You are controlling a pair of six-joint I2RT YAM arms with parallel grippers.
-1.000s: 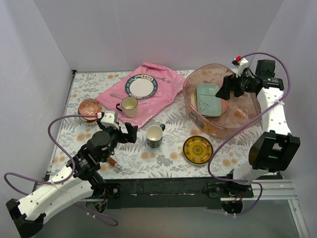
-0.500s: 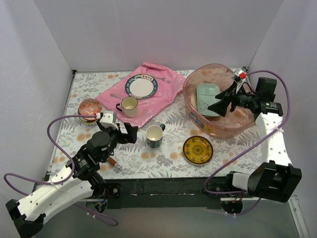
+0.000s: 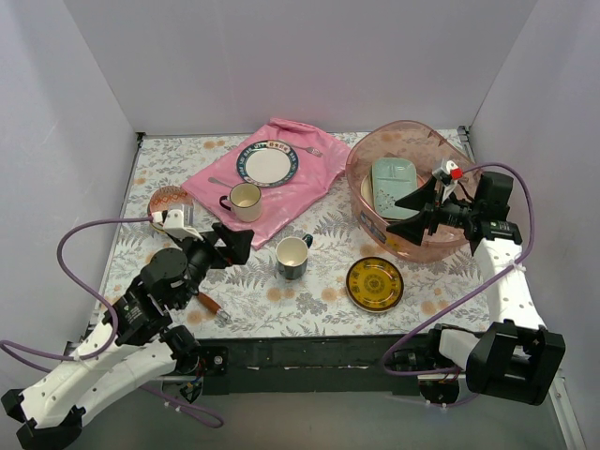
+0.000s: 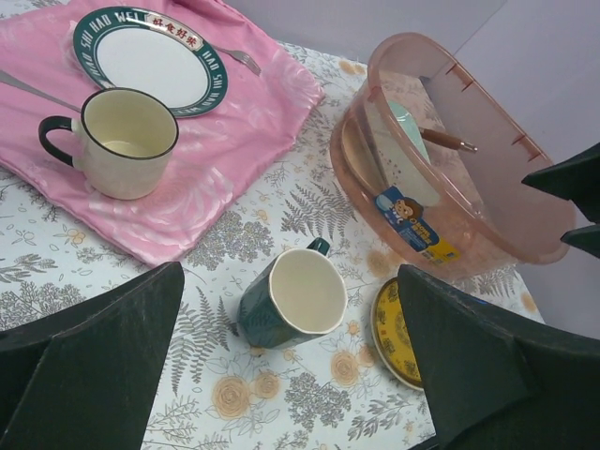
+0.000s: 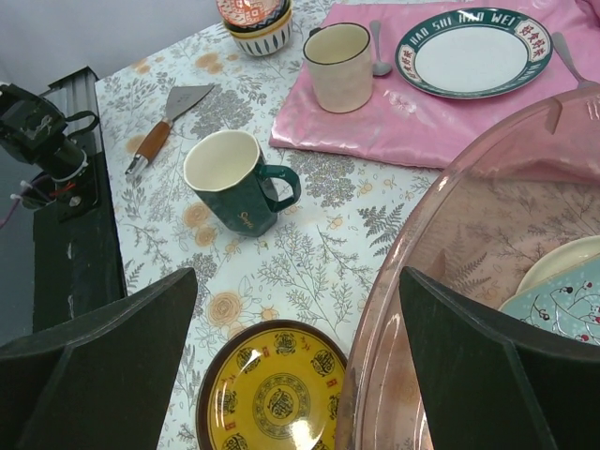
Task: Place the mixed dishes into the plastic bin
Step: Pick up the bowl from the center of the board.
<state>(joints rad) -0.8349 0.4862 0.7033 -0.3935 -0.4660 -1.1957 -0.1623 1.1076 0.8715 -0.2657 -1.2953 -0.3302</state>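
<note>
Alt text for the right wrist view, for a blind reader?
The right gripper, open, frames a dark green mug and, nearer, a yellow plate on the floral table. The pink plastic bin fills the right side, holding a pale green tray; beyond lie a pink cloth bearing a cream mug and rimmed plate, a spatula and a patterned bowl.

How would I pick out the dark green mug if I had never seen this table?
Find the big pink plastic bin on the right of the flowery table; the yellow plate lies in front of it. Left of that plate, on the bare table off the pink cloth, stands the dark green mug. Unlike the cream mug on the cloth, it is dark outside and white inside.
</note>
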